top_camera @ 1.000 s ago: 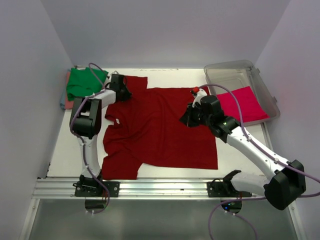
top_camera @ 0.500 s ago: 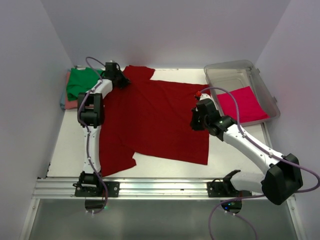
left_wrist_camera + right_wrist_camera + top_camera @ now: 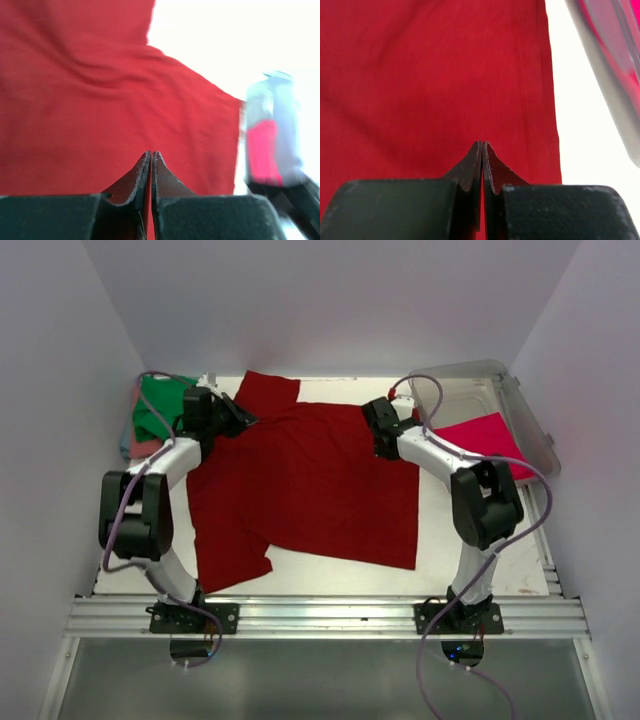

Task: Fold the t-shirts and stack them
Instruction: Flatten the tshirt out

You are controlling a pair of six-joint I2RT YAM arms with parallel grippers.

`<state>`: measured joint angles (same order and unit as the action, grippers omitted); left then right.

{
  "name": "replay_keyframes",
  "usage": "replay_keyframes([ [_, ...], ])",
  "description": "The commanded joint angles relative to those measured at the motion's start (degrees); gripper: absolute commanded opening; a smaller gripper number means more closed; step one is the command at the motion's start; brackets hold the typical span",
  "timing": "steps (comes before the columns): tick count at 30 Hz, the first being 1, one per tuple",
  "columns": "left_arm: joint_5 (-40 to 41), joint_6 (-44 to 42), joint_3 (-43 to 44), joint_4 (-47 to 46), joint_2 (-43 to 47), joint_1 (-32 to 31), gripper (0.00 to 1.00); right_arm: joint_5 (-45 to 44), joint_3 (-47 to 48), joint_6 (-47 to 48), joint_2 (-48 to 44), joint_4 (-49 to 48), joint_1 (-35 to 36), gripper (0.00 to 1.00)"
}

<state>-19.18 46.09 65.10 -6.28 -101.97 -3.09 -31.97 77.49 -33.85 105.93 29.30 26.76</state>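
The large dark red t-shirt (image 3: 300,480) lies spread across the table, its top edge near the back. My left gripper (image 3: 246,422) is shut above the shirt's top left part, by the sleeve. My right gripper (image 3: 383,448) is shut above its top right part. In the left wrist view the gripper (image 3: 151,155) has its jaws closed with red cloth (image 3: 100,100) beyond them. The right wrist view shows the same: the gripper (image 3: 482,145) is shut above the cloth (image 3: 445,75). A green t-shirt (image 3: 160,405) lies on a salmon pink one (image 3: 128,440) at the back left. A bright pinkish-red shirt (image 3: 480,435) lies folded in the tub.
The clear plastic tub (image 3: 525,410) stands at the back right, close to my right arm; its wall shows in the right wrist view (image 3: 610,75). White walls close in the table on three sides. An aluminium rail (image 3: 320,618) runs along the near edge.
The left arm has reached toward the back of the table and dragged the dark red shirt that way. Its bottom hem has left the near edge, and the cloth lies flatter.
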Motion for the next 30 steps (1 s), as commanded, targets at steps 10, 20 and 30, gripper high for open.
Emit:
replay_keyframes([
  [10, 1.5, -6.7, -9.8, 0.6, 16.8, -3.5, 0.0, -0.6, 16.8, -2.9, 18.7, 6.1, -7.6, 0.0],
  [20, 4.5, -8.2, -17.7, 9.7, 25.7, -4.5, 0.0, 4.5, 31.9, 1.2, 30.2, 13.0, -10.9, 0.0],
  [30, 4.8, -10.1, -20.0, 13.2, 34.5, -4.8, 0.0, 11.9, 20.6, 7.2, 18.7, -4.3, -10.5, 0.0],
])
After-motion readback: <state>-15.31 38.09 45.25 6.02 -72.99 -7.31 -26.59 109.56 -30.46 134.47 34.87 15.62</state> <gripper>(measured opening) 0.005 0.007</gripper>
